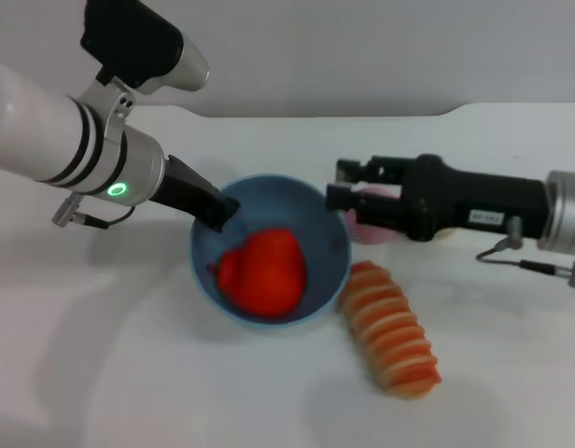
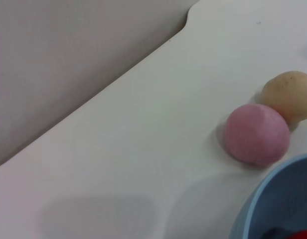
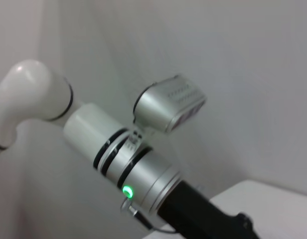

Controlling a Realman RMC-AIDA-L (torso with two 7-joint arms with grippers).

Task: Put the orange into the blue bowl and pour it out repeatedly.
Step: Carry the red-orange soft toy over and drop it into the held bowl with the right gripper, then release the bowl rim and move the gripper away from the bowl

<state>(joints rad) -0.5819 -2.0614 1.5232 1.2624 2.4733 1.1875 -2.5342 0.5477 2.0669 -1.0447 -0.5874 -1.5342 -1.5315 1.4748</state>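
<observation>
The light-blue bowl (image 1: 317,210) is tipped with its mouth toward me in the middle of the white table. Inside it lies the glossy orange. My left gripper (image 1: 219,211) is shut on the bowl's left rim and holds it tilted. To the right of the bowl, just past its rim, my right gripper (image 1: 342,185) hovers open with nothing between its fingers. The left wrist view shows a piece of the bowl's rim (image 2: 265,204) and a sliver of the orange (image 2: 300,234).
A ridged orange-and-cream bread-like piece (image 1: 392,329) lies right of the bowl toward the front. A pink ball (image 1: 371,227) (image 2: 256,133) and a tan ball (image 2: 289,94) sit behind the right gripper. The table's back edge (image 2: 143,57) meets a grey wall.
</observation>
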